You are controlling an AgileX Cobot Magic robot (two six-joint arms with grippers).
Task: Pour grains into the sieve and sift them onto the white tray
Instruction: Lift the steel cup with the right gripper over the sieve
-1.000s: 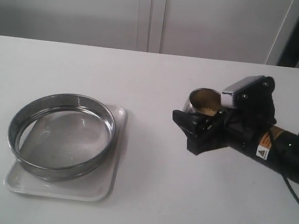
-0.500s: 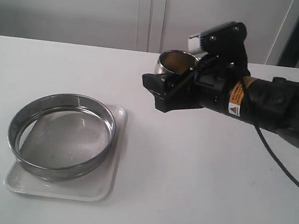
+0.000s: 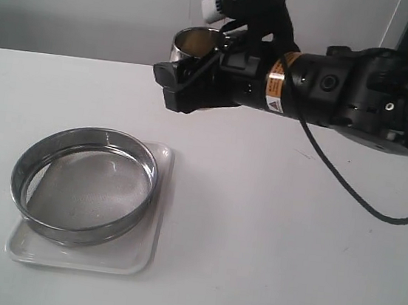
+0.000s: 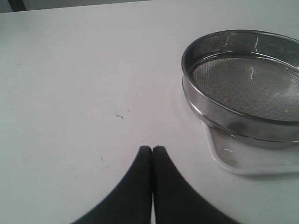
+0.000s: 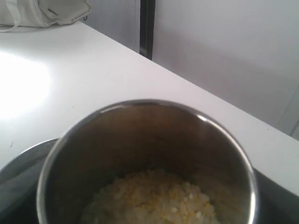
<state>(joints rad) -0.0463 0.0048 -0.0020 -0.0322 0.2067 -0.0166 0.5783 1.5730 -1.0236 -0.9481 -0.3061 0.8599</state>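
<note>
Exterior view: steel cup (image 3: 191, 42) half hidden behind right gripper (image 3: 173, 89), which pinches it, lifted higher and closer to sieve (image 3: 81, 182) than before. Cup bottom holds grains (image 5: 154, 198). Sieve sits on white tray (image 3: 143, 257); left gripper (image 4: 152, 150) pressed together.

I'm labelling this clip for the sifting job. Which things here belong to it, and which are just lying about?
Belong to the job: grains, in the steel cup; right gripper holding that cup; sieve; white tray beneath the sieve.

Just lying about: crumpled white thing on the table; left gripper, shut on nothing.
</note>
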